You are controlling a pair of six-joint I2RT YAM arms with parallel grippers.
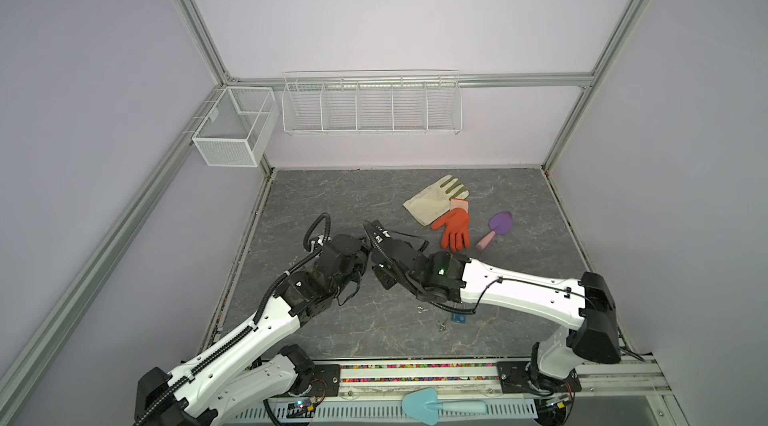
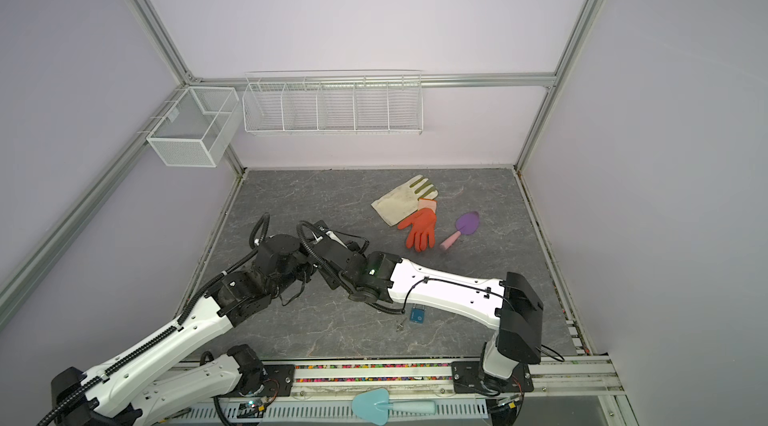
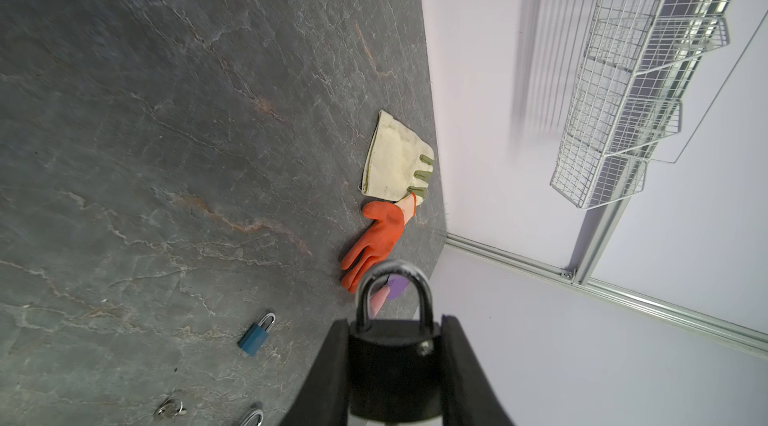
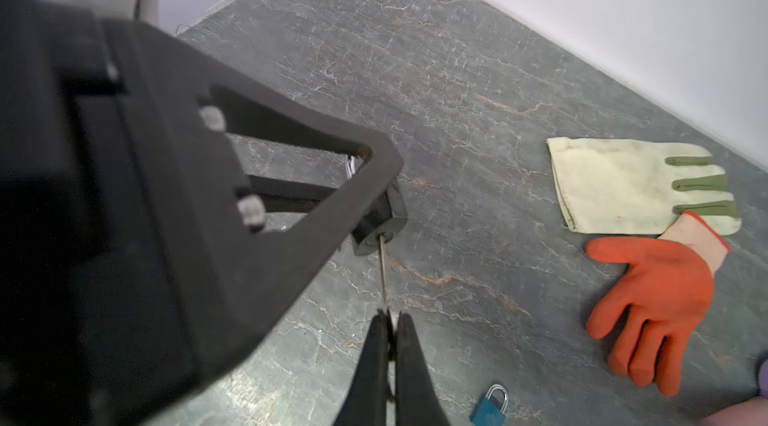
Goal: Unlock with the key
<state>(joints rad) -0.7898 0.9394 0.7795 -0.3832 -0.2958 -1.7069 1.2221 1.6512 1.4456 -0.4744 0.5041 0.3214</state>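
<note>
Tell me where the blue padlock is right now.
In both top views the blue padlock lies flat on the grey tabletop, right of centre toward the front, just beneath the right arm, with small metal keys just beside it.

The desk (image 3: 166, 112) is showing a matt, veined, stone-like grey face. The black padlock (image 3: 392, 366) is wearing a dull body under a polished metal shackle (image 3: 390, 268), and the key (image 4: 383, 274) is glinting as bare metal. Touching the grainy, rubber-coated orange glove (image 4: 656, 295), the cream glove (image 4: 615, 183) is looking like coarse cloth.
</note>
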